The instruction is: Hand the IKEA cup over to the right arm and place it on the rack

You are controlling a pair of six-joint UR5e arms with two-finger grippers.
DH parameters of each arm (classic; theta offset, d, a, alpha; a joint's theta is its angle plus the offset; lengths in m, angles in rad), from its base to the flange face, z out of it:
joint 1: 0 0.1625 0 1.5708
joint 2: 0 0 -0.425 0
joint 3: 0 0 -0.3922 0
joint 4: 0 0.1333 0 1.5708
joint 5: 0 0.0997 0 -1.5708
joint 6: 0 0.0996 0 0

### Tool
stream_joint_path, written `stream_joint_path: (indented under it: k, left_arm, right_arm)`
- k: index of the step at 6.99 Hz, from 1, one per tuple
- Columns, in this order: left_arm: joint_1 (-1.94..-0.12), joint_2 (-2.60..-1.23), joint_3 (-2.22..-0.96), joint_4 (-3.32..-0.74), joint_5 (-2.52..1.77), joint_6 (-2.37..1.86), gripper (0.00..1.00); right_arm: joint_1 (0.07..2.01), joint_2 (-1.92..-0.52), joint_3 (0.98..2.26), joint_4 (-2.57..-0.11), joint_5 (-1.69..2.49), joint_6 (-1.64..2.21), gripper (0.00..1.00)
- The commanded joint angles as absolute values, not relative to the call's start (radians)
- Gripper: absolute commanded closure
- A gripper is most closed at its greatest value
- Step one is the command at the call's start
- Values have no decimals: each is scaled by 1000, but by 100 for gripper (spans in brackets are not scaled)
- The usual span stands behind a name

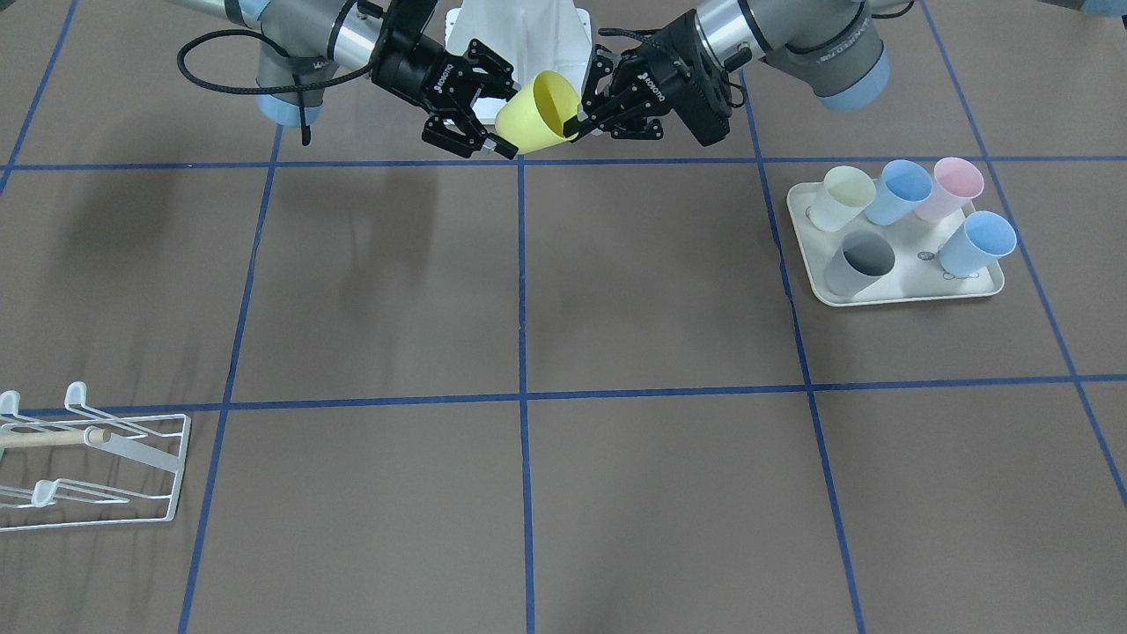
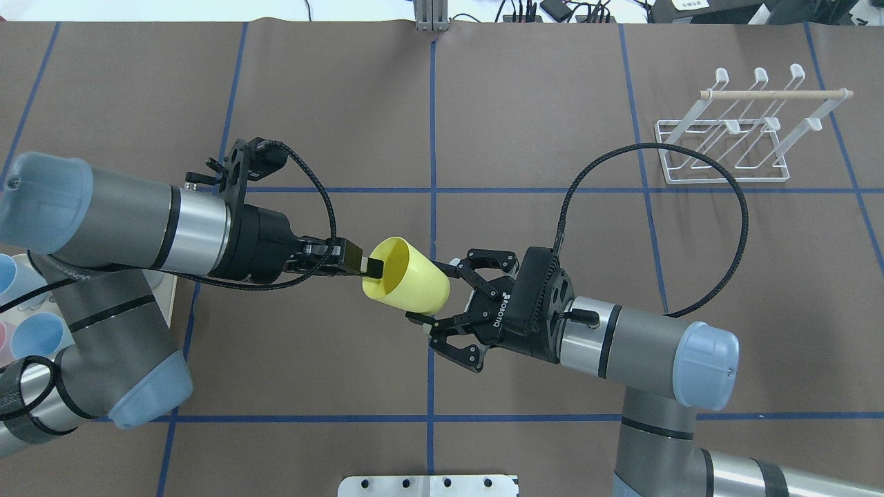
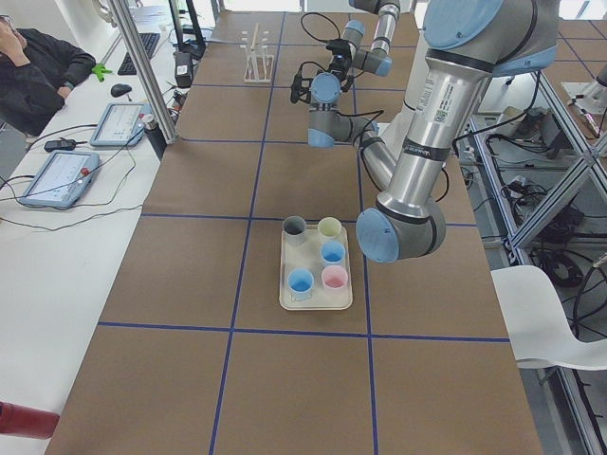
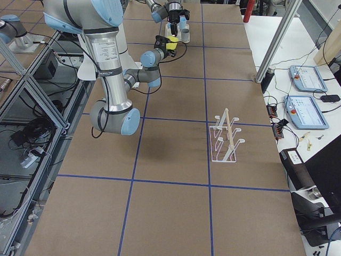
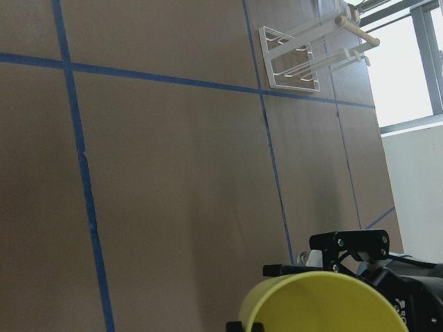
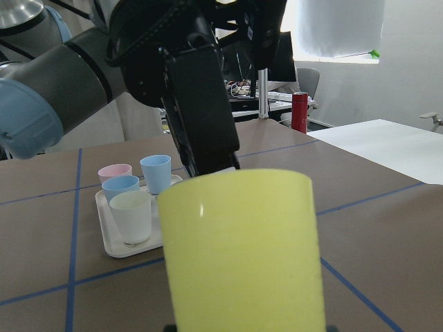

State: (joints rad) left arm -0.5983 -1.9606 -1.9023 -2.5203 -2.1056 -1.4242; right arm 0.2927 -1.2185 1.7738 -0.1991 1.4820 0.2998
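Observation:
The yellow IKEA cup (image 2: pixel 407 277) hangs on its side above the table's middle, near the robot's base. My left gripper (image 2: pixel 367 266) is shut on its rim, one finger inside the mouth. The right arm's gripper (image 2: pixel 435 293) is open, its fingers (image 2: pixel 461 266) straddling the cup's closed end; I cannot tell if they touch it. In the front view the IKEA cup (image 1: pixel 535 113) sits between the right gripper (image 1: pixel 504 114) and the left gripper (image 1: pixel 577 123). The IKEA cup (image 6: pixel 242 249) fills the lower middle of the right wrist view. The white wire rack (image 2: pixel 725 138) stands far right, bare.
A cream tray (image 1: pixel 894 295) holding several pastel cups sits on my left side, beside the left arm's base. The right arm's thick braided cable (image 2: pixel 718 172) loops out toward the rack. Blue tape lines grid the brown table. A person sits at a side desk (image 3: pixel 38 66).

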Motion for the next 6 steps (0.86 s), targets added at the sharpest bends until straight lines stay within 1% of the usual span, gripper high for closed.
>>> stream_joint_path:
  k: [1, 2, 3, 4, 5, 6]
  left_arm:
    - [-601, -1959, -1908, -2520, -2106, -1413, 0]
    - [-612, -1956, -1910, -2520, -2108, -1387, 0]
    - [-623, -1950, -1911, -2517, -2111, -1364, 0]
    - [-650, -1945, -1905, -2513, -2117, -1361, 0]
    - [-675, -1906, -1908, -2511, -2117, -1330, 0]
    - [-708, -1849, -1913, -2510, -2118, -1260, 0]
  right_arm:
    - [293, -1223, 1773, -199, 1482, 299, 79]
    - [295, -1224, 1772, -201, 1482, 298, 79]
    - [298, -1227, 1772, -201, 1483, 298, 81]
    - [305, -1227, 1772, -207, 1482, 298, 87]
    - [336, -1230, 1772, -218, 1480, 288, 91]
    - [368, -1248, 1769, -219, 1482, 247, 99]
